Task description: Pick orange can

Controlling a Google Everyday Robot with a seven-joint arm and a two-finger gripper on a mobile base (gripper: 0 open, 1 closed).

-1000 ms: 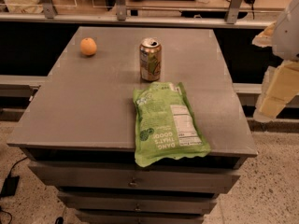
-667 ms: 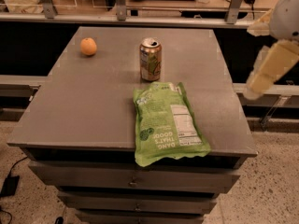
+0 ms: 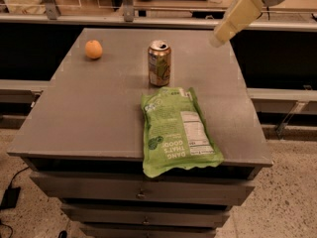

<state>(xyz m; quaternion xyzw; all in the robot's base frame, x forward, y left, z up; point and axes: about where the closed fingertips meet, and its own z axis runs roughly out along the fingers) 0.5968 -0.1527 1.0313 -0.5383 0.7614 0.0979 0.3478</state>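
Observation:
The orange can (image 3: 159,63) stands upright on the grey table (image 3: 99,108), near the middle of its far half. It has a bronze body, a green and white label and a silver top with a pull tab. My gripper (image 3: 234,20) hangs in the air at the upper right, above the table's far right corner. It is to the right of the can, higher than it and well apart from it. It holds nothing that I can see.
A round orange fruit (image 3: 93,49) lies at the far left of the table. A flat green snack bag (image 3: 176,130) lies just in front of the can and overhangs the front edge. Drawers (image 3: 143,195) are below the table top. A rail runs behind the table.
My gripper has moved up and to the left, from beside the table's right edge to above its far right corner. The can, fruit and bag have not moved.

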